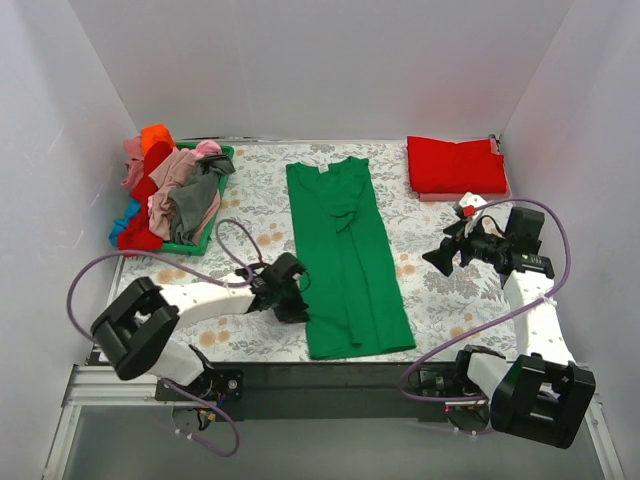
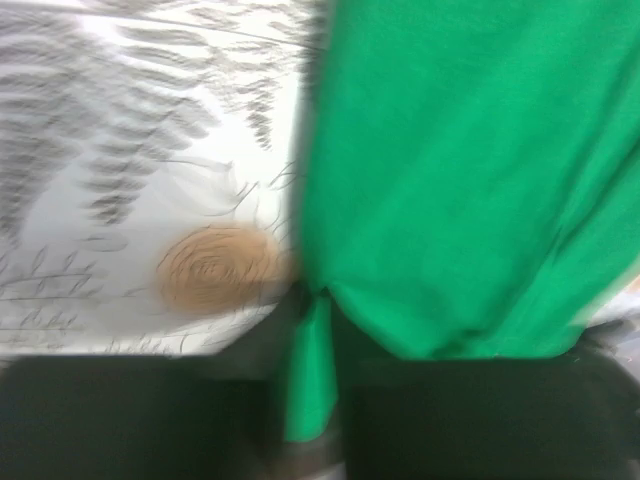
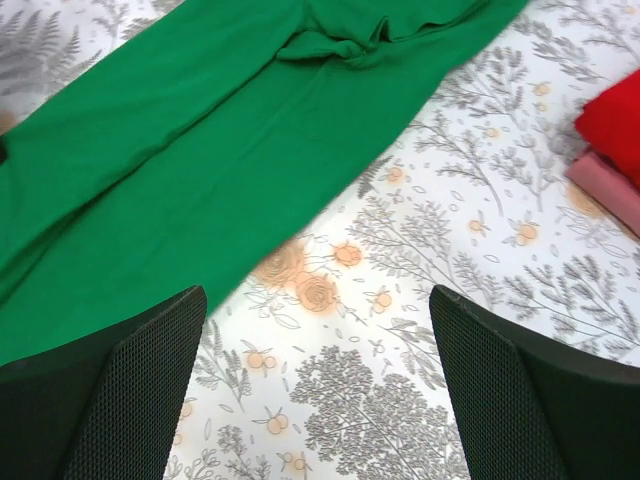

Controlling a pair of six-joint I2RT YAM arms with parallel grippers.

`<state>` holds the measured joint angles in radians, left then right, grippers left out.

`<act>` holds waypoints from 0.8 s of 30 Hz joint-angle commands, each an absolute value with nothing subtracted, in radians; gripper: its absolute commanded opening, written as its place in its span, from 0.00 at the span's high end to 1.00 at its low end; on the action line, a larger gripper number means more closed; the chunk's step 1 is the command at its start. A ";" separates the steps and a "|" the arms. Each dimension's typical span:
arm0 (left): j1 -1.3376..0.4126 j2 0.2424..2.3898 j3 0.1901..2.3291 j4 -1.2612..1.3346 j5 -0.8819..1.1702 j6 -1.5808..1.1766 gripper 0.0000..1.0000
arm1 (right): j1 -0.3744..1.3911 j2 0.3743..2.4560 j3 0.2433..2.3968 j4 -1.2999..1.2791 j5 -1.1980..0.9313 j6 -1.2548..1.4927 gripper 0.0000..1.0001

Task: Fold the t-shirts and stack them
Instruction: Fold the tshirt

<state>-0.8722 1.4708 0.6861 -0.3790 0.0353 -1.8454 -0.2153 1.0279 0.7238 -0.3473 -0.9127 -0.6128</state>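
Overhead and wrist views of the tabletop, which is covered by a floral cloth point(image 1: 440, 300) point(image 2: 120, 150) point(image 3: 450, 300).

The green t-shirt point(image 1: 348, 260) point(image 2: 470, 170) point(image 3: 200, 150) lies at the centre of the cloth. It is a long, narrow strip, with the collar at the far end and the hem at the near edge. Its sides are turned in, so no sleeve sticks out. The fabric is a solid bright green and mostly flat, with a small bunched crease in the upper half.

The left end effector point(image 1: 290, 290) point(image 2: 310, 400) sits at the shirt's left edge, towards the hem. It is closed on a pinch of green fabric that shows between its dark fingers. The left wrist view is blurred.

The right end effector point(image 1: 440, 258) point(image 3: 320, 400) hangs over bare cloth to the right of the shirt. Its fingers are spread wide and hold nothing.

A folded red t-shirt point(image 1: 457, 165) point(image 3: 615, 120) rests at the far right corner on top of a pink t-shirt point(image 1: 465, 196) point(image 3: 605, 185), of which only an edge shows.

At the far left, a green basket point(image 1: 200, 243) holds a loose heap of shirts point(image 1: 170, 190) in red, orange, pink, grey and blue.
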 commanded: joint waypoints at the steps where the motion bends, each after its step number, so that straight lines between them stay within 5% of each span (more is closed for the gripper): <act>1: -0.787 1.355 0.583 -0.469 0.084 -1.646 0.71 | -0.216 1.035 0.762 -0.490 -1.034 -0.760 0.02; 4: -0.784 1.211 0.626 -0.511 0.147 -1.550 0.37 | -0.184 1.090 0.804 -0.762 -1.065 -1.071 0.03; 5: -0.784 1.181 0.644 -0.528 0.158 -1.524 0.34 | -0.164 1.103 0.808 -0.904 -1.046 -1.245 0.03; 9: -0.782 1.086 0.748 -0.537 0.338 -1.274 0.33 | 0.045 1.129 0.781 -1.028 -0.919 -1.480 0.07; 15: -0.810 1.049 0.890 -0.522 0.454 -0.774 0.32 | 0.415 1.069 0.675 -0.956 -0.790 -1.422 0.09; 24: -1.049 0.927 0.647 -0.446 0.381 -0.265 0.23 | 0.724 0.992 0.525 -0.735 -0.505 -1.258 0.16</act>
<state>-0.9901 0.9367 0.7040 -0.4461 0.3889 -0.4805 0.6888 0.9951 0.5556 -0.8246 -0.6296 -1.3060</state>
